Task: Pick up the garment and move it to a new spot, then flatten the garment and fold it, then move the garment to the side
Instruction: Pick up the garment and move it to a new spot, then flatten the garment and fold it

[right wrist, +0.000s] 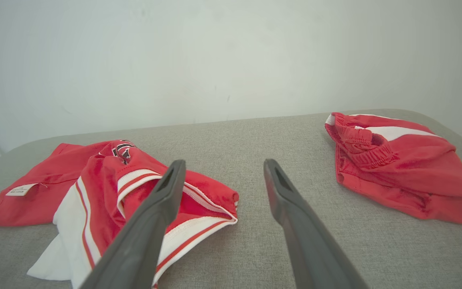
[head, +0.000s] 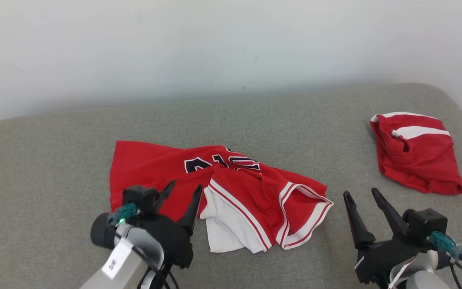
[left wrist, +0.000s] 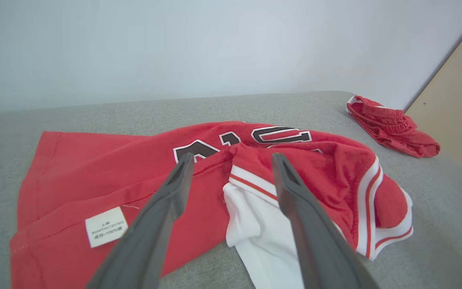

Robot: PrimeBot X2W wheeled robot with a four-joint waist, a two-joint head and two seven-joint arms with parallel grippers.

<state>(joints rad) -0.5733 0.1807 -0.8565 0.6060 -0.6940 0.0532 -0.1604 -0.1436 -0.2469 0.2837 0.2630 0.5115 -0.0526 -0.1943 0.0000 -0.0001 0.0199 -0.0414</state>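
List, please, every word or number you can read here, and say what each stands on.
Lettering on the jersey: black, white-edged characters, cut off by folds; not readable.
Care label on the jersey: small print; only "100%" can be made out.
Tag on the left arm: too blurred to read.
Shorts: no text seen.

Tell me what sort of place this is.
Probably an indoor test room set up for folding clothes: a grey fabric-covered surface before a bare white wall, with a crumpled red jersey and red shorts lying on it.
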